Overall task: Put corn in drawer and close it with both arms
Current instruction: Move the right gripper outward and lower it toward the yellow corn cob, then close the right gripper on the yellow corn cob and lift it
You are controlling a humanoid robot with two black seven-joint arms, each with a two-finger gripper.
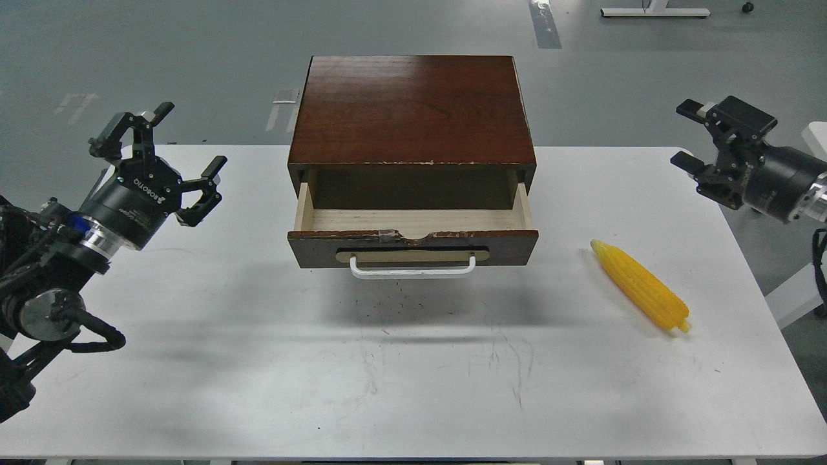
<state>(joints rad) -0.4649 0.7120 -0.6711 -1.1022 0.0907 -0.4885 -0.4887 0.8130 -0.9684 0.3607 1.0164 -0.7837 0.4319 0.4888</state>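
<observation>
The yellow corn [641, 286] lies on the white table [413, 361], to the right of the cabinet, tip pointing up-left. The dark red-brown cabinet [413, 110] stands at the table's middle back. Its drawer [413, 227] is pulled open, its pale wood inside is bare, and its white bar handle [413, 269] faces me. My left gripper [167, 150] is open and empty, raised left of the drawer. My right gripper [686, 137] is open and empty, raised at the far right, above and beyond the corn.
The table's right edge runs close to the corn. A white object [815, 135] shows at the right border behind the right arm. Grey floor with tape marks lies beyond the table.
</observation>
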